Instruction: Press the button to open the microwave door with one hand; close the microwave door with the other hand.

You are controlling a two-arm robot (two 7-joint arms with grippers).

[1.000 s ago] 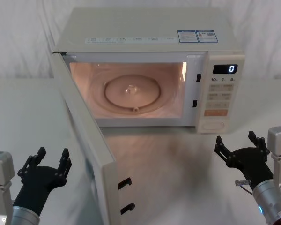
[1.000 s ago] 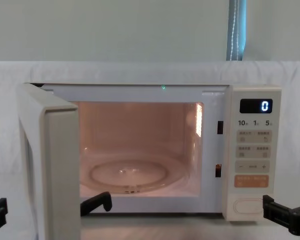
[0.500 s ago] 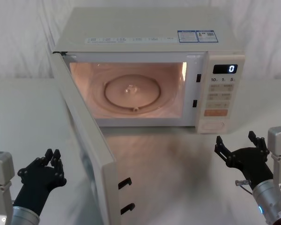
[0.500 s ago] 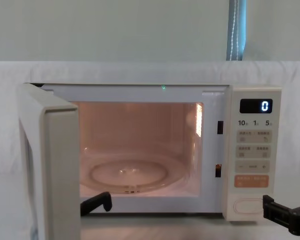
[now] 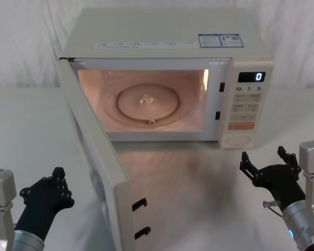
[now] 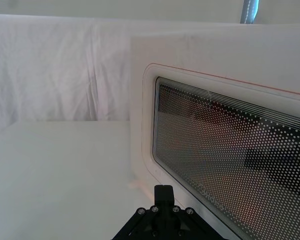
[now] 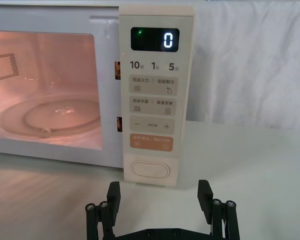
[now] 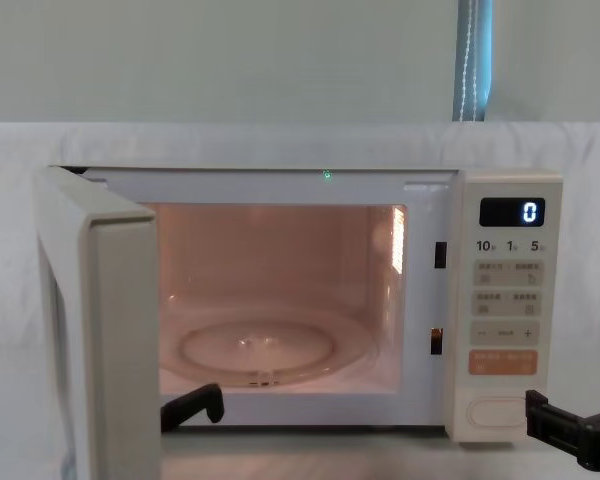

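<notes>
The cream microwave (image 5: 167, 36) stands at the back with its cavity lit and the glass turntable (image 5: 146, 102) showing. The microwave door (image 5: 102, 162) is swung wide open toward me on its left hinge; its dotted glass window (image 6: 230, 155) faces my left wrist camera. My left gripper (image 5: 58, 172) hovers shut and holding nothing, low at the left, just outside the door's outer face (image 6: 140, 100). My right gripper (image 5: 263, 155) is open, a short way in front of and below the pill-shaped button (image 7: 150, 170), not touching it.
The control panel (image 7: 155, 100) shows a blue "0" and an orange key (image 7: 151, 143) above the button. White cloth covers the table (image 5: 199, 178) and the wall behind. The door's open edge with two latch hooks (image 5: 139, 217) juts out between the arms.
My left gripper's fingers have closed from spread open to shut. The right gripper, the door and the microwave have not moved.
</notes>
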